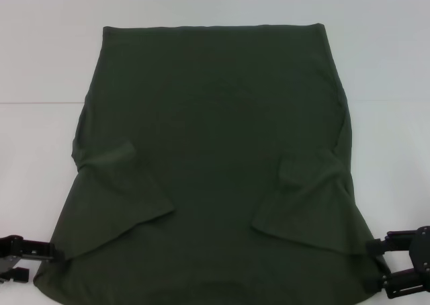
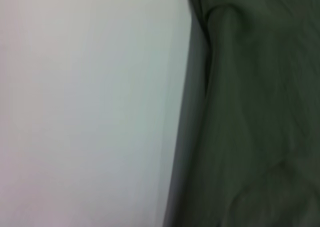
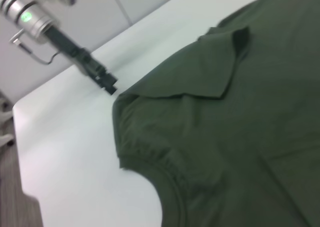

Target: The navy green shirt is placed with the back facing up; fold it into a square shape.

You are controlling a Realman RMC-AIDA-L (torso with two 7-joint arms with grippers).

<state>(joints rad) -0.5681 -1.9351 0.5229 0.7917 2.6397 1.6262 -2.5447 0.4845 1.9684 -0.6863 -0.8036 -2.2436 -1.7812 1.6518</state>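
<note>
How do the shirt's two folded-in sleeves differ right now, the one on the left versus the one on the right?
Head view: the left sleeve lies longer, running from the shirt edge to a point low toward the middle. The right sleeve looks wider and more rumpled, creased near its top. Both are folded inward onto the shirt's back, tips pointing toward each other.
</note>
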